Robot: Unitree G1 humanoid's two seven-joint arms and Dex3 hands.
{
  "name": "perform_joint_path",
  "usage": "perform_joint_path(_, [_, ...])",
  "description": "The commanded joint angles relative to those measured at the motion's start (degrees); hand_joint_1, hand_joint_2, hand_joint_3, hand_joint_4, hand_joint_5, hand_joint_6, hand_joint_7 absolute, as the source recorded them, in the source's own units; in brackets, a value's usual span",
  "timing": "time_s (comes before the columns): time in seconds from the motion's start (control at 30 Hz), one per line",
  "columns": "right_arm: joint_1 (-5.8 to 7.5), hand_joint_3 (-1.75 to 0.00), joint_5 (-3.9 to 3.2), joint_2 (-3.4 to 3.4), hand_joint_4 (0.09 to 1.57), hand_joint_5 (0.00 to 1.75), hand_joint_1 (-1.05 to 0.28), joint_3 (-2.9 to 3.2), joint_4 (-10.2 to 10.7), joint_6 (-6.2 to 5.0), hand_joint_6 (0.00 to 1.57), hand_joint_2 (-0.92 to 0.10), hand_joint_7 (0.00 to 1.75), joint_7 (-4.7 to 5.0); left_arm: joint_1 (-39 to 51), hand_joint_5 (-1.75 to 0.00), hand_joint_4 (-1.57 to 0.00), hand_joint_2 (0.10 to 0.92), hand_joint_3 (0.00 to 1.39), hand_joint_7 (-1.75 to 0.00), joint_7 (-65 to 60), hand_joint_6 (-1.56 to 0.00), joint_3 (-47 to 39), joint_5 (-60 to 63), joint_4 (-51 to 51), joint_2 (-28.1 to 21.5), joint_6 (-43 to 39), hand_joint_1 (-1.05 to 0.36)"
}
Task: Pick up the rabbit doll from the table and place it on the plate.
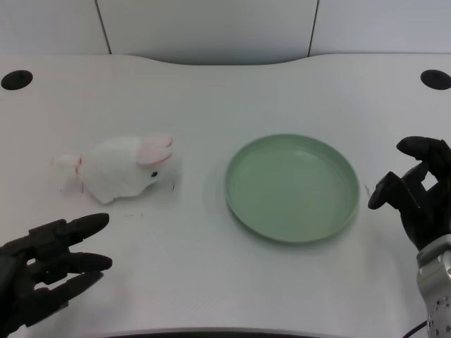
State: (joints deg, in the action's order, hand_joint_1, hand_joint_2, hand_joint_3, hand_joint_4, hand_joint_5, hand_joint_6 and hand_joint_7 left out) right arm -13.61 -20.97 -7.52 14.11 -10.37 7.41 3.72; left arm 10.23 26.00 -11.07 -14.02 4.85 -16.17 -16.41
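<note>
A white rabbit doll [121, 169] with pink ears lies on its side on the white table, left of centre. To its right sits an empty light green plate [292, 187]. My left hand [46, 266] hovers at the bottom left corner, below the doll and apart from it, fingers spread and holding nothing.
My right hand [416, 193] waits at the right edge, just beside the plate's rim. Two black round holes [17, 79] [435, 79] sit in the table's far corners. A grey wall panel runs behind the table's curved back edge.
</note>
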Motion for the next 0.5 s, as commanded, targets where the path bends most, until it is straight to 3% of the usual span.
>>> perform_joint_path(0.03, [-0.32, -1.36, 0.38, 0.27, 1.07, 1.75, -0.3, 0.18, 0.6, -0.46, 0.24, -0.92, 1.75, 0.5, -0.4, -0.65, -0.59, 0.921, 0.06, -0.01, 0.3, -0.7, -0.7, -0.7, 0.7, -0.4, -0.4, -0.48])
perform_joint_path(0.13, [-0.07, -1.34, 0.92, 0.07, 1.08, 1.75, -0.29, -0.19, 0.6, -0.89, 0.26, -0.92, 1.75, 0.72, -0.4, -0.65, -0.59, 0.921, 0.06, -0.01, 0.5, -0.71, -0.8, -0.5, 0.9, -0.6, -1.5, -0.48])
perform_joint_path(0.2, [0.16, -1.34, 0.65, 0.07, 1.12, 1.75, -0.3, -0.28, 1.1, -0.27, 0.3, -0.92, 1.75, 0.58, -0.4, -0.66, -0.59, 0.921, 0.06, -0.01, 0.5, -0.71, -0.9, 0.1, 0.5, -1.0, -2.4, -0.48])
perform_joint_path(0.3, [0.3, -1.35, -0.03, -0.12, 1.16, 1.75, -0.3, 0.0, 1.0, -0.59, 0.35, -0.92, 1.75, 0.01, -0.8, -0.66, -0.55, 0.916, 0.04, -0.01, -0.8, -0.7, -0.7, 2.4, -2.9, -2.0, -2.5, -0.49])
perform_joint_path(0.37, [0.38, -1.36, -0.31, 0.15, 1.18, 1.75, -0.31, 0.0, 0.9, -0.91, 0.36, -0.92, 1.75, -0.92, -1.6, -0.69, -0.52, 0.904, 0.02, -0.01, -2.1, -0.71, -0.8, 4.9, -6.5, -3.3, -1.1, -0.51])
perform_joint_path(0.43, [0.44, -1.38, 0.28, 0.56, 1.18, 1.75, -0.29, -0.21, 0.7, -1.46, 0.36, -0.92, 1.75, -1.27, -3.4, -0.7, -0.49, 0.888, 0.01, -0.02, -3.3, -0.73, -1.2, 8.1, -9.3, -5.2, 0.0, -0.51])
perform_joint_path(0.47, [0.3, -1.38, -0.1, 0.57, 1.18, 1.75, -0.29, 0.04, 0.7, -1.15, 0.35, -0.92, 1.75, -1.3, -4.6, -0.69, -0.46, 0.868, 0.0, -0.02, -3.9, -0.73, -1.4, 9.6, -9.7, -6.0, -0.1, -0.5])
perform_joint_path(0.5, [0.23, -1.38, 0.45, 0.66, 1.18, 1.75, -0.3, -0.06, 0.3, -1.7, 0.34, -0.92, 1.75, -1.16, -5.9, -0.68, -0.44, 0.854, 0.0, -0.01, -5.1, -0.73, -1.6, 12.2, -10.1, -7.1, -0.2, -0.51])
